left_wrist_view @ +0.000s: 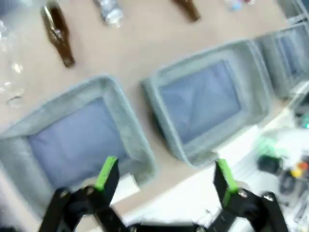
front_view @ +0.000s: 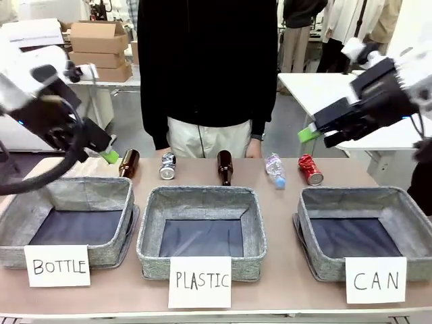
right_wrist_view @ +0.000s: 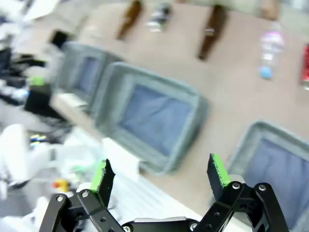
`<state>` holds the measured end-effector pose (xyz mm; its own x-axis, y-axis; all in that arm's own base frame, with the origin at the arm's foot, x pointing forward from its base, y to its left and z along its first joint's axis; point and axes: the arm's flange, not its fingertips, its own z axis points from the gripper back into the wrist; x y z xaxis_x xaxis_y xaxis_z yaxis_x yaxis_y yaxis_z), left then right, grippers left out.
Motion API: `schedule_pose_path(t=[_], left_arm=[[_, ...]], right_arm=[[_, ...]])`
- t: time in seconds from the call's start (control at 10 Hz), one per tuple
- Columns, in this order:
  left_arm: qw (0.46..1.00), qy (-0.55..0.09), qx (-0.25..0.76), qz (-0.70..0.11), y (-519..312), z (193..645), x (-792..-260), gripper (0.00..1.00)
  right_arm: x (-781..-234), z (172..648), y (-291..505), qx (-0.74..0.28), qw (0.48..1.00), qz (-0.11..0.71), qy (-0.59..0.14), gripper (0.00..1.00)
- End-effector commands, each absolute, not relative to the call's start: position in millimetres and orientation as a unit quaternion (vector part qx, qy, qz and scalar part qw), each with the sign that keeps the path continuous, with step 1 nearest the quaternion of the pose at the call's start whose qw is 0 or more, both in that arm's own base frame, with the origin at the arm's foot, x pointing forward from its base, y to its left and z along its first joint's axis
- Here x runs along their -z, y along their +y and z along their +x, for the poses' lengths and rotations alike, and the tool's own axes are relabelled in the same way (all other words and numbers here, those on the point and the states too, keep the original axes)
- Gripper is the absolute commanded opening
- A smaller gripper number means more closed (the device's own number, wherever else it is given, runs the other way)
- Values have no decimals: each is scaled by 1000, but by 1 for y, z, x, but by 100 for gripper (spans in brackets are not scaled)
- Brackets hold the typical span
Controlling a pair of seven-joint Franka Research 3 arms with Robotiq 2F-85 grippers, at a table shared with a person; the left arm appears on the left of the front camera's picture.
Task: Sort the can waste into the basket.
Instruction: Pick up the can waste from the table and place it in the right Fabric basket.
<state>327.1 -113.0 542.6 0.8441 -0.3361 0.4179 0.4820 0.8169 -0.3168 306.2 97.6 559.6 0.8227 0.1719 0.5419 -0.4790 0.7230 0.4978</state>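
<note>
A red crushed can (front_view: pixel 310 169) lies on the table behind the grey basket (front_view: pixel 307 223) carded "CAN", at the right. A silver and black can (front_view: pixel 167 165) lies farther left in the same row. My right gripper (front_view: pixel 316 135) hovers open above the red can, holding nothing. My left gripper (front_view: pixel 105 152) hangs open over the far left, near a brown bottle. In the right wrist view the open gripper (right_wrist_view: pixel 160 173) looks down on the PLASTIC basket, with the red can (right_wrist_view: pixel 306 65) at the picture's edge. The left wrist view shows its own open gripper (left_wrist_view: pixel 165 174) above the baskets.
The baskets carded "BOTTLE" (front_view: pixel 20 209) and "PLASTIC" (front_view: pixel 152 229) stand left and middle. Two brown bottles (front_view: pixel 129 163) (front_view: pixel 225 167) and a clear plastic bottle (front_view: pixel 275 169) lie in the row of cans. A person in black (front_view: pixel 206 67) stands at the far edge.
</note>
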Motion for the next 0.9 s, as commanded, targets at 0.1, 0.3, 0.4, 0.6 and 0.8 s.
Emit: schedule_pose_path(t=[0.1, 0.3, 0.4, 0.6, 0.8], left_arm=[[897, -78, -9, -436, -34, 330, -540, 100], [797, -91, -85, -592, 27, 317, -491, 100], [746, -121, -102, -647, 42, 307, -471, 100], [686, -187, -119, -693, 45, 300, -450, 100], [798, -93, -69, -591, 66, 313, -480, 100]], right_arm=[[-552, 301, 39, -66, 753, 649, -84, 100], [-521, 303, 21, -5, 710, 701, -63, 100], [-508, 304, 10, 36, 708, 702, -68, 100], [-490, 304, -7, 124, 744, 648, -108, 100], [-522, 322, -14, 2, 709, 699, -86, 100]])
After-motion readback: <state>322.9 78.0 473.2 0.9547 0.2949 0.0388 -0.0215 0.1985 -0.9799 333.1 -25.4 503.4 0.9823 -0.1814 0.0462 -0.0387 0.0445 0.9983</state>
